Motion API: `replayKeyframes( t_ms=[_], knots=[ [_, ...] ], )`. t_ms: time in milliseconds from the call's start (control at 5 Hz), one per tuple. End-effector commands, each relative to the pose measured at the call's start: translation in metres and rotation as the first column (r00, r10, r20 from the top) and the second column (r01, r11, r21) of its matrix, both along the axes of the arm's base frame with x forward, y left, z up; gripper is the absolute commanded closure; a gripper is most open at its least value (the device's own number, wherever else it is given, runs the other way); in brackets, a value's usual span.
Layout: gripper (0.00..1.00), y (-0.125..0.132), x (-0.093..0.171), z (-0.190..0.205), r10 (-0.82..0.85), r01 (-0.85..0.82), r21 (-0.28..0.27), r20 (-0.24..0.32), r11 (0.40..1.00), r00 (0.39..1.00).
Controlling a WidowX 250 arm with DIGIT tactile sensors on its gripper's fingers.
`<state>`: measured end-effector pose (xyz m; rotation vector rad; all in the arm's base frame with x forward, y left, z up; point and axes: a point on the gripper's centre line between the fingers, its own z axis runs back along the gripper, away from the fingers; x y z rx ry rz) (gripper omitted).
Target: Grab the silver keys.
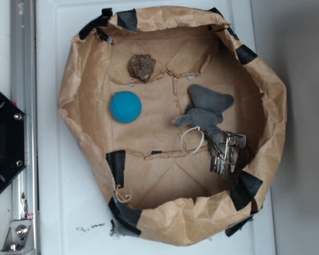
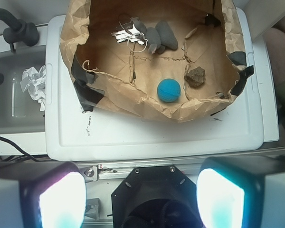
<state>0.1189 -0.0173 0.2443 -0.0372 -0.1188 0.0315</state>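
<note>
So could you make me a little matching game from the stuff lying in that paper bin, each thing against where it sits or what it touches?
Things:
1. silver keys
2. blue ball
3. brown lump
4. grey plush toy

Descriptions:
A. lies alone on the bin floor, beside the brown lump
B. close to a bin wall, beside the ball
C. soft, lying against the wire loop
D. shiny, by the black-taped corner

Pairs: 1-D, 2-A, 3-B, 4-C

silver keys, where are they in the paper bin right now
In the exterior view the silver keys lie at the lower right of the brown paper bin, just below the grey plush toy; in the wrist view they sit upper left, far from the blue ball.
</note>
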Motion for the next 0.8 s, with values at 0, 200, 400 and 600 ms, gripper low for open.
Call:
replayKeyframes(
  t_ms=[0, 200, 400, 600],
  knots=[
    [0.00, 0.000, 0.000, 0.000, 0.000, 0.000, 0.000, 0.000, 1.000, 1.000],
    [0.00, -0.010, 0.046, -0.019, -0.014, 0.011, 0.048, 0.050, 0.999, 0.999],
    [0.00, -0.014, 0.077, -0.027, -0.082, 0.077, 0.062, 0.088, 0.995, 0.993],
    [0.00, -0.003, 0.102, -0.049, -0.253, 0.244, 0.079, 0.138, 0.967, 0.958]
  ],
)
